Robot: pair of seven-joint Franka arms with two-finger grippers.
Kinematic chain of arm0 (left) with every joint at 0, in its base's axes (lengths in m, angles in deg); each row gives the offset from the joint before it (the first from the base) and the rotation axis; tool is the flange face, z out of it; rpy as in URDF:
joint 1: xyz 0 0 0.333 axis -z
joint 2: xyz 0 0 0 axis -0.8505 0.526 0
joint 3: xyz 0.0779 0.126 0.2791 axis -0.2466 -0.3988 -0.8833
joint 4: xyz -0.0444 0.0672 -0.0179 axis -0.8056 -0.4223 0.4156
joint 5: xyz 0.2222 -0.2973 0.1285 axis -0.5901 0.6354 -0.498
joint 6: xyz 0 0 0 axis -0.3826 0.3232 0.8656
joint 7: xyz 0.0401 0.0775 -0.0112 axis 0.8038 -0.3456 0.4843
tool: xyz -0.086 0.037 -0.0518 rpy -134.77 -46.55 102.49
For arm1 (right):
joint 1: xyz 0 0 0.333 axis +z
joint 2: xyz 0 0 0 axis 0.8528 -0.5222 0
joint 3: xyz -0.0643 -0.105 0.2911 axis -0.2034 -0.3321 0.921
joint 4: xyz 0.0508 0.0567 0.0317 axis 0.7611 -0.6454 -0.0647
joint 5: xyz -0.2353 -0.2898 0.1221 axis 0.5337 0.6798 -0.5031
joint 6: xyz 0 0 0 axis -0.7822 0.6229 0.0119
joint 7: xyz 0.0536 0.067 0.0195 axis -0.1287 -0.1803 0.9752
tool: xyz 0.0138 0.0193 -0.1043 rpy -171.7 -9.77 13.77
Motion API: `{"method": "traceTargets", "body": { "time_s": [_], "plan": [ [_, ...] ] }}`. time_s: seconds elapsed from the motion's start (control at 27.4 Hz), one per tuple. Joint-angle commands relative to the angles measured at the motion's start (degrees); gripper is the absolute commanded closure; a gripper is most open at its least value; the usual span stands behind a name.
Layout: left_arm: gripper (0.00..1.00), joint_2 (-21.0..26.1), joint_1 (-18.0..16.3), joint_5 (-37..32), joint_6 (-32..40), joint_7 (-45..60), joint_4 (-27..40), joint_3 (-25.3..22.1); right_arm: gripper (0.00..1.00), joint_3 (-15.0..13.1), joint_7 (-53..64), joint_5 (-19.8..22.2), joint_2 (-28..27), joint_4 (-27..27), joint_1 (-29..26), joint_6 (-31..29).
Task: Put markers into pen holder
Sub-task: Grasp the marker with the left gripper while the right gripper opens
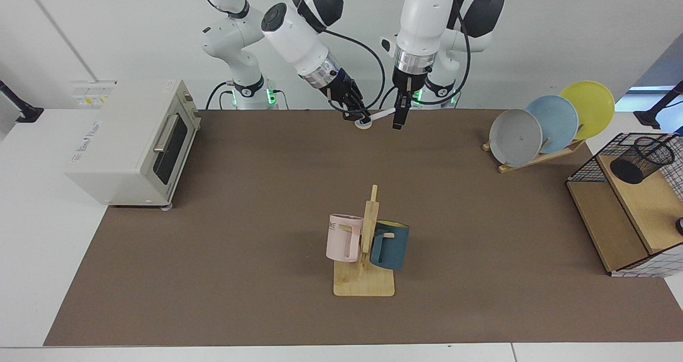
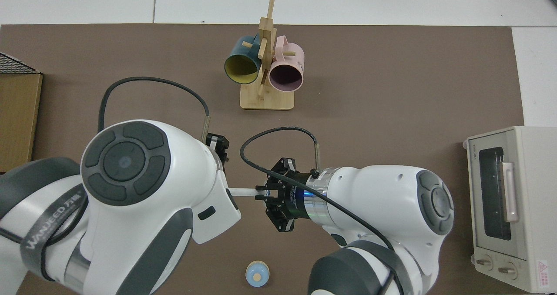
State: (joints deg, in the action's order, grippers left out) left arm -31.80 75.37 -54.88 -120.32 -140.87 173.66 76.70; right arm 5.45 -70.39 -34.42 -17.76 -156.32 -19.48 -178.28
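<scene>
Facing view: at the far edge of the brown-matted desk (image 1: 213, 234), the right gripper (image 1: 356, 114) holds the marker (image 1: 380, 115) clamped in its fingers by one end, the white barrel slanting up toward the left gripper (image 1: 398, 120). The left gripper hangs nose-down at the marker's other end; whether its fingers are spread or closed on the cap cannot be told from here. A small blue disc (image 1: 364, 123) lies on the mat just below the right gripper. The pen holder (image 1: 642, 159) stands tilted on the wooden top shelf of the wire basket (image 1: 589, 162) at the desk's side edge, well apart from both grippers. Between them lies open mat, with a plate rack (image 1: 549, 124) near the far edge. A mug tree (image 1: 367, 250) occupies the middle of the desk and a toaster oven (image 1: 133, 140) the opposite side.

Top view: the right gripper (image 2: 269, 193) grips the marker (image 2: 243, 192), whose free end disappears beneath the left arm's white housing (image 2: 139, 199). The left gripper is hidden but for a black part (image 2: 217, 143) beside the housing. The blue disc (image 2: 257, 273) sits near the mat's edge behind the grippers. The mug tree (image 2: 265, 64) stands well clear across bare mat, and the toaster oven (image 2: 504, 208) sits partly on the mat's end.
</scene>
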Motion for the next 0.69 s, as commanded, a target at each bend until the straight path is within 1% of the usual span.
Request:
{"method": "traceTargets", "body": {
  "time_s": [0.0, 0.11, 0.15, 0.18, 0.55, 0.58, 0.62, 0.66],
  "plan": [
    [0.61, -2.05, 0.56, 0.49, -1.34, 0.48, 2.68, -0.31, 1.00, -0.28, -0.89, -1.19, 0.03, 0.05, 0.34, -1.35],
    [0.91, -2.14, 0.56, 0.23, -0.99, 0.48, 2.59, -0.31, 1.00, -0.28, -0.89, -1.19, 0.03, 0.05, 0.34, -1.35],
    [0.98, -2.14, 0.56, 0.14, -0.81, 0.48, 2.51, -0.31, 1.00, -0.28, -0.80, -1.19, 0.03, 0.05, 0.34, -1.35],
    [1.00, -2.14, 0.56, -0.12, -0.72, 0.48, 2.51, -0.31, 1.00, -0.28, -0.89, -1.19, 0.03, 0.05, 0.34, -1.35],
    [1.00, -2.14, 0.47, -0.21, -0.55, 0.48, 2.51, -0.39, 1.00, -0.28, -1.06, -0.84, 0.03, 0.05, 0.34, -1.27],
    [1.00, -2.14, 0.39, -0.21, -0.46, 0.48, 2.51, -0.39, 0.66, -0.28, -1.06, -0.40, 0.11, -0.03, 0.42, -1.18],
    [1.00, -2.14, 0.30, -0.12, -0.29, 0.48, 2.51, -0.48, 0.02, -0.37, -0.89, -0.14, 0.11, -0.03, 0.43, -0.83],
    [1.00, -2.14, 0.21, -0.12, -0.11, 0.48, 2.51, -0.66, 0.02, -0.37, -0.80, 0.21, 0.11, -0.03, 0.34, -0.65]
  ]
}}
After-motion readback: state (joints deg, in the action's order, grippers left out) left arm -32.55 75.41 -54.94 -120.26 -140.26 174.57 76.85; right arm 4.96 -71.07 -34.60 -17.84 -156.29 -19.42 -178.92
